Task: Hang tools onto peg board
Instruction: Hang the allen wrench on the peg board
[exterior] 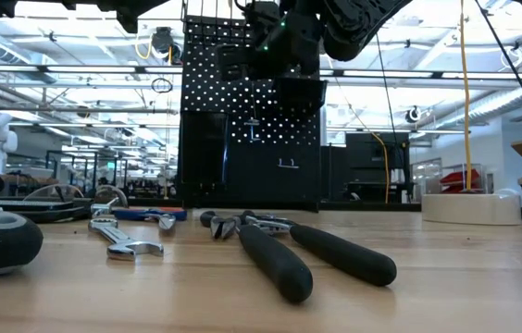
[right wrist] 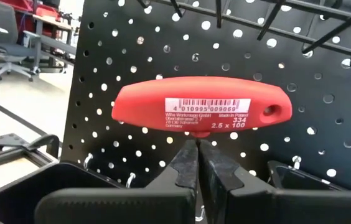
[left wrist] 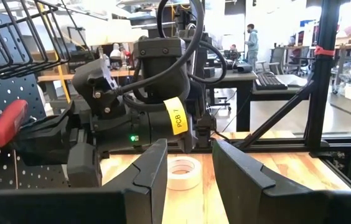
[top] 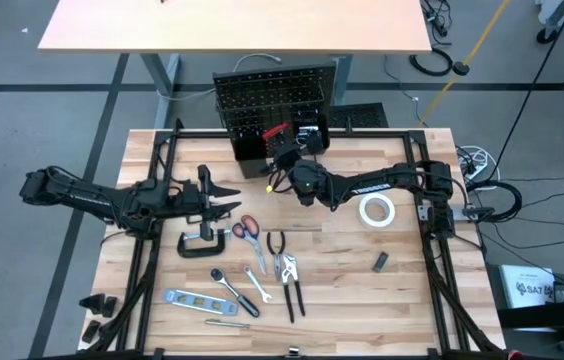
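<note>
Now I'm holding the red T-handle driver (right wrist: 201, 110) in my right pincer (right wrist: 198, 163), clenched on its shaft, handle lying crosswise just before the peg board (right wrist: 126, 81). Left pincer (left wrist: 188, 171) is idling, released, over the table (top: 412, 290).

right arm (top: 382, 185) crossing before peg board (top: 272, 95), open tabletop (top: 402, 290) right

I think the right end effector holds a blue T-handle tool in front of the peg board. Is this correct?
Not quite: the T-handle tool is red, not blue, as the right wrist view shows. The rest stands: the right end effector is shut on it in front of the peg board.
</note>
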You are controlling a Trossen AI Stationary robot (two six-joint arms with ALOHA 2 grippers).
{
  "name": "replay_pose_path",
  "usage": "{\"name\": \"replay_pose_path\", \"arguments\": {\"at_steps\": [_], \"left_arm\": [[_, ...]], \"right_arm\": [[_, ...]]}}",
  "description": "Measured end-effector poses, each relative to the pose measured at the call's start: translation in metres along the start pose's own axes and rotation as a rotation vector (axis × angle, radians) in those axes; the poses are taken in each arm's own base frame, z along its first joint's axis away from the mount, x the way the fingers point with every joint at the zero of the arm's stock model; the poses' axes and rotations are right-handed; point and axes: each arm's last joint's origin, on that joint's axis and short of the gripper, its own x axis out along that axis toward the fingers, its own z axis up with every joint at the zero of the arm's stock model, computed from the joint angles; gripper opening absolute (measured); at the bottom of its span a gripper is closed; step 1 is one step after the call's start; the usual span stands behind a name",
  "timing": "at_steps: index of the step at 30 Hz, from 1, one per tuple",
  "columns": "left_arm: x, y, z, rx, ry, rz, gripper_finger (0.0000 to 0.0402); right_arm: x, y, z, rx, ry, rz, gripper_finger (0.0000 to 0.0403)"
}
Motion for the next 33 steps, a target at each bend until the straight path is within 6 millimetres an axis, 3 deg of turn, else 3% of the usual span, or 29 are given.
{"name": "replay_pose_path", "arguments": {"at_steps": [22,33], "left_arm": [[0.0,0.0,0.0,0.0,0.0,0.0,0.0123],[0.0,0.0001,0.0,0.001,0.0,0.001,0.0123]], "right_arm": [[0.0001,0.0005,-0.0009,-0.009,-0.002,0.011,0.0],[-0.0026,0.0053,-0.0015,-0.266,-0.043,0.105,0.0]]}}
